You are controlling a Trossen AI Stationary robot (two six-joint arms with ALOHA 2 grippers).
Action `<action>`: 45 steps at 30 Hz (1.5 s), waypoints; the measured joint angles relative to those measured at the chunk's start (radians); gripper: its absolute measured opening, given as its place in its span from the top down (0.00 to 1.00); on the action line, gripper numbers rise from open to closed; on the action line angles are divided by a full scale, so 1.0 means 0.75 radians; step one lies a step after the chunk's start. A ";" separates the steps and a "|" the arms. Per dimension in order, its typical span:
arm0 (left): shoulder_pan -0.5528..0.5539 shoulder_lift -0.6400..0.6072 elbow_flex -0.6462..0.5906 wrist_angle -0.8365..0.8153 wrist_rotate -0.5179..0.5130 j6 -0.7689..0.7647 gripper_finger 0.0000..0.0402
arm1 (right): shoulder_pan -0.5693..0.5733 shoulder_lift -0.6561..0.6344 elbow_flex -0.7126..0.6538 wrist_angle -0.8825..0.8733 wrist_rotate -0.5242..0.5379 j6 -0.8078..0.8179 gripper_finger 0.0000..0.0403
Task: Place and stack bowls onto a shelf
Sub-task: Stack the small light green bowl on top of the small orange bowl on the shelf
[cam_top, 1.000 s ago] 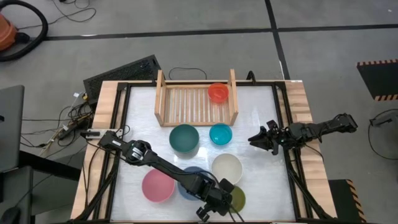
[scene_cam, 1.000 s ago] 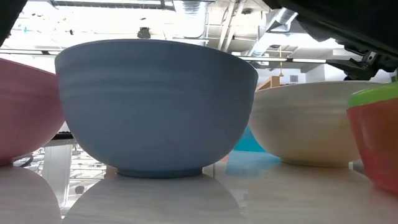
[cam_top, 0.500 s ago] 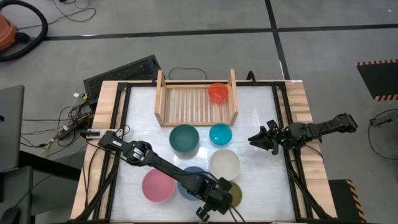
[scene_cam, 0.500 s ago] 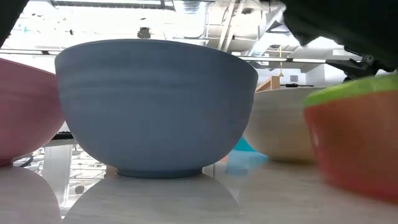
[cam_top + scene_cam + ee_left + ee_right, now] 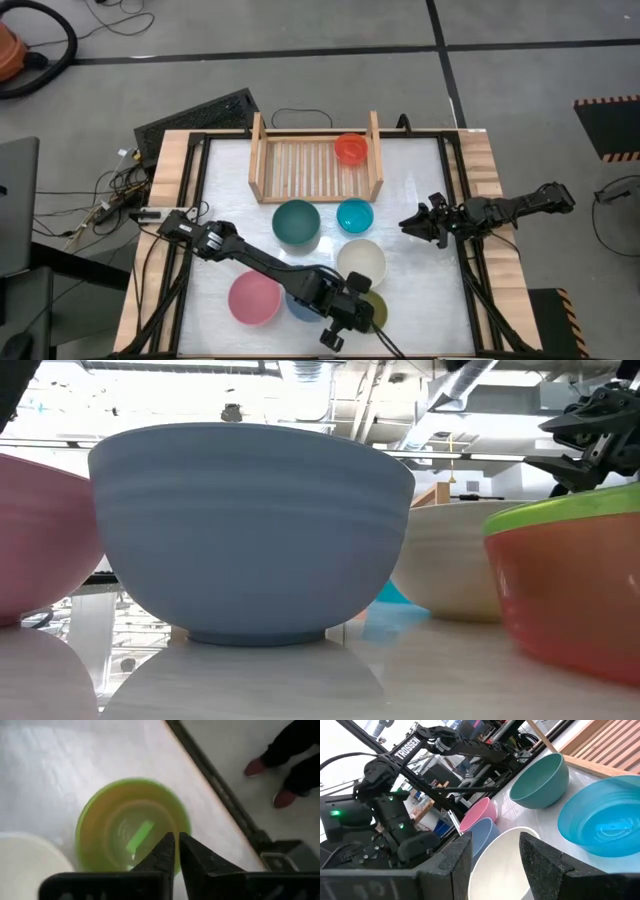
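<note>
While upright, olive-green bowl (image 5: 131, 831) sits under left tool (image 5: 173, 851).

Left pincer (image 5: 352, 322) apparently off green bowl (image 5: 375, 312)

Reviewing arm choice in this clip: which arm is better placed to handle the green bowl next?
Left. The left claw sits right over the green bowl near the table's front edge, fingers nearly together above its rim. The right claw waits open at the table's right side, nearer the turquoise bowl.
</note>
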 joint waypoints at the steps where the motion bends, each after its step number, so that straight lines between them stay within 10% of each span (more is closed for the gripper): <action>1: -0.001 0.003 -0.006 0.014 0.020 0.010 0.98 | 0.000 0.000 0.000 0.000 0.000 0.000 0.53; 13: 0.007 0.080 -0.051 0.151 0.113 0.013 0.66 | 0.000 0.000 0.000 0.000 -0.001 -0.011 0.53; 24: 0.009 0.117 -0.048 0.136 0.141 -0.015 0.62 | 0.000 0.016 0.000 0.000 -0.003 -0.011 0.53; 45: 0.026 0.117 -0.048 0.101 0.194 0.035 1.00 | 0.000 0.016 0.000 0.000 -0.003 -0.011 0.53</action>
